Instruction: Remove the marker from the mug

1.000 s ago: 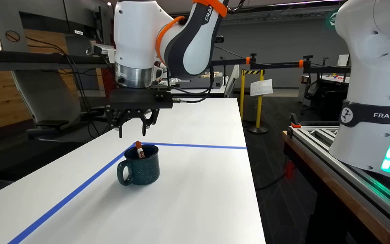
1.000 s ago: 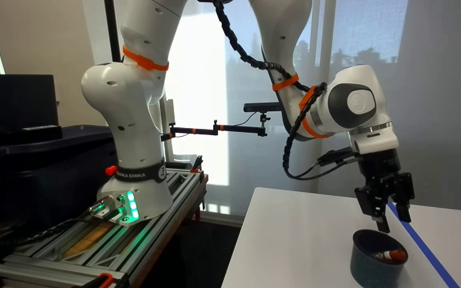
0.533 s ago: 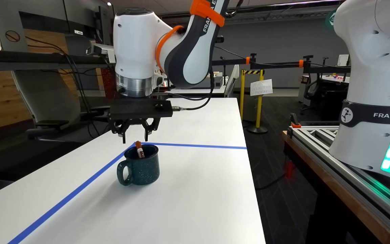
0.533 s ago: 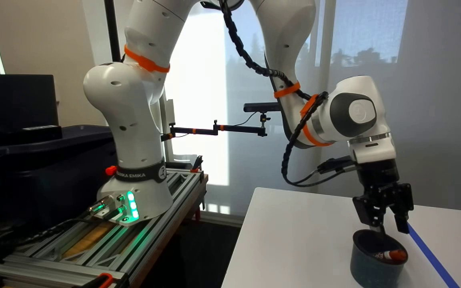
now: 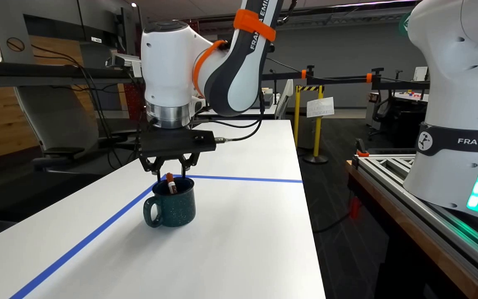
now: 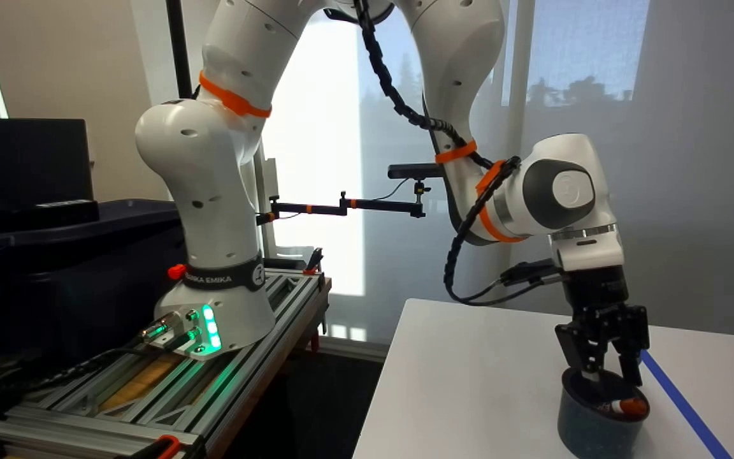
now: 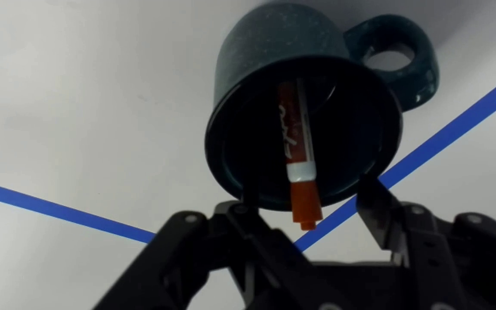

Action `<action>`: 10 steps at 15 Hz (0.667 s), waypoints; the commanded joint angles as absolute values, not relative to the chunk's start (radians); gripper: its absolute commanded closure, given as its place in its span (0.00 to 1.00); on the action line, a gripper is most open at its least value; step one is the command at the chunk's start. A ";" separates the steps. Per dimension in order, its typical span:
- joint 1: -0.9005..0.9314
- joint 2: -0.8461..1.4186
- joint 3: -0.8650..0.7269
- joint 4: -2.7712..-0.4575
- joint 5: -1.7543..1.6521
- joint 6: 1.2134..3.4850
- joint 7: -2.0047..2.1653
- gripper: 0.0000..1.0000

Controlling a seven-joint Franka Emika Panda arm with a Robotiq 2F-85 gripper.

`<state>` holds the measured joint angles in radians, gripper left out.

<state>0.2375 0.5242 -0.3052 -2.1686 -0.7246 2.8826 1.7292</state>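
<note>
Robotics lab, robot arm, chair, yellow posts

the marker is in the mug, the mug on the desk, the gripper over both; in an exterior view, tape runs behind the mug and to its left.

pincer parted, at mouth of mug | marker inside, orange end by rim

“FRANKA” on arm, “FRANKA E” on base band, unclear script on marker
</note>
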 commanded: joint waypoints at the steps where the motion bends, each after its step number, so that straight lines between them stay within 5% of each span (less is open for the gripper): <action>1: 0.270 0.552 -0.343 -2.155 -0.754 2.899 1.771 0.45; 10: 0.302 0.587 -0.385 -2.149 -0.758 2.991 1.763 0.52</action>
